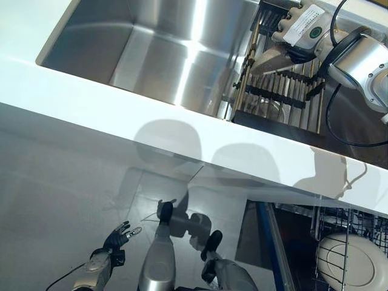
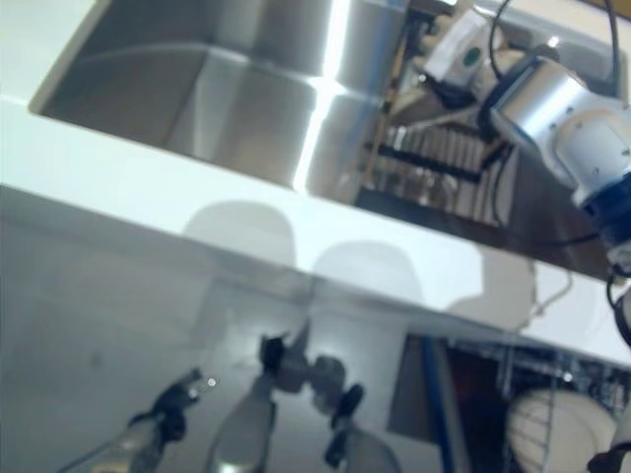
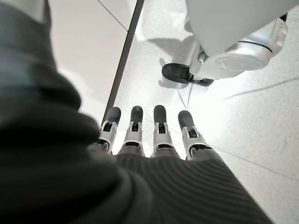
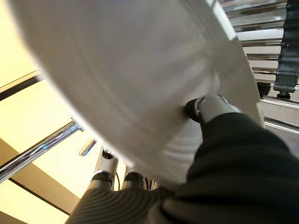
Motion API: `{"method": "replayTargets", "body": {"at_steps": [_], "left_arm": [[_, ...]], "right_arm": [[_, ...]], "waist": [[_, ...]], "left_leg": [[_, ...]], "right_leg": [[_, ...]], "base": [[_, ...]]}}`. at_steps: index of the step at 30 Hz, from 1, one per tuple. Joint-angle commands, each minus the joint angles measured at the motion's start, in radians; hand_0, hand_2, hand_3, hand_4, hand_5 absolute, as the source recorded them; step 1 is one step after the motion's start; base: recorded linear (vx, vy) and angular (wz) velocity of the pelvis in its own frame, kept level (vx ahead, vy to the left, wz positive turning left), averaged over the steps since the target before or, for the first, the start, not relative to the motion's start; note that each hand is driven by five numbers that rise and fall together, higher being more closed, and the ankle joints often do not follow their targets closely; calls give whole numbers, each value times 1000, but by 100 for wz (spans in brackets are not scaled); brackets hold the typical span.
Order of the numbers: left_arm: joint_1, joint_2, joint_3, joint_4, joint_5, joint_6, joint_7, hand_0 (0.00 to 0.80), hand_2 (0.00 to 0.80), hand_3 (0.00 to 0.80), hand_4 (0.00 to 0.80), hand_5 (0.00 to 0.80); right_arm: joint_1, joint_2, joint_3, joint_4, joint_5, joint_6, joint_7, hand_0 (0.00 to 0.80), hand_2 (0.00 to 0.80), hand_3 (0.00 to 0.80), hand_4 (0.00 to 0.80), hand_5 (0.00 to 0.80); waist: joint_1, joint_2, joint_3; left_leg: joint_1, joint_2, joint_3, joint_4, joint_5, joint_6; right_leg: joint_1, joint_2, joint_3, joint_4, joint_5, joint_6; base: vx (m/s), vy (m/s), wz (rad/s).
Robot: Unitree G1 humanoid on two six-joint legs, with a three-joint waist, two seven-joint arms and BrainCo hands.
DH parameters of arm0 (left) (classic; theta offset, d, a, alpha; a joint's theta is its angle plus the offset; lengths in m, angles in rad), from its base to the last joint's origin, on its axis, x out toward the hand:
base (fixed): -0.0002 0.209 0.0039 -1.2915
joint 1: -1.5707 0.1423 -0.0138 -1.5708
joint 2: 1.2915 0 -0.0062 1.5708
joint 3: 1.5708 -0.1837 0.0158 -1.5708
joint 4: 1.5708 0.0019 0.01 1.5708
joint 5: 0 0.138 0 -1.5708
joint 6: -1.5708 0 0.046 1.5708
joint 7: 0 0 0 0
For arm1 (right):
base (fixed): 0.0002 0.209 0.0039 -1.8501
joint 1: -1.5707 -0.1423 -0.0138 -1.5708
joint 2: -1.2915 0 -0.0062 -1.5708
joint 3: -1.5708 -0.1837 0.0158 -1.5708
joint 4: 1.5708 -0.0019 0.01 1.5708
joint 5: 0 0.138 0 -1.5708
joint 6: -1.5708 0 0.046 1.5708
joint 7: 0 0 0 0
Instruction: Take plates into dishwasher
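A plate (image 4: 140, 84) is pinched by the right hand (image 4: 210, 109) at the rack (image 1: 285, 91) beside the sink (image 1: 163, 54), thumb on its face, fingers behind its rim. The dishwasher (image 1: 339, 242), already holding one plate (image 1: 351, 260), is seen below, with the counter (image 1: 182, 130) edge between. The left hand (image 3: 149, 135) hangs low with fingers straight and empty.

Both eye views look down on sink (image 1: 163, 54) and counter (image 1: 182, 130), wrist views close along each hand
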Motion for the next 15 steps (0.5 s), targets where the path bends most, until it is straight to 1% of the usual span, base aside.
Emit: {"method": "replayTargets", "body": {"at_steps": [1, 8, 15], "left_arm": [[25, -4, -21, -30, -13, -11, 11, 0, 0, 0, 0, 0], [45, -2, -17, -24, 23, -14, 19, 0, 0, 0, 0, 0], [66, -19, -9, 4, 59, -12, 33, 0, 0, 0, 0, 0]], "right_arm": [[-164, -5, 97, 39, -14, 61, -59, 800, 800, 800, 800, 800], [-150, -56, 67, 39, 15, 101, -91, 800, 800, 800, 800, 800], [-115, -99, 21, 39, 84, 126, -117, 800, 800, 800, 800, 800]], "waist": [[24, -6, -32], [14, -23, -70], [-3, -38, -135]], "left_leg": [[29, 22, 12, -5, -91, -1], [58, 28, 19, -5, -100, -3], [117, 40, 38, -5, -114, -8]], "right_leg": [[-32, -60, -14, 3, 56, 77], [-5, -57, -9, -2, 53, 80], [41, -57, 1, -2, 41, 86]], "base": [[0, 0, 0], [0, 0, 0], [25, -12, 0]]}}
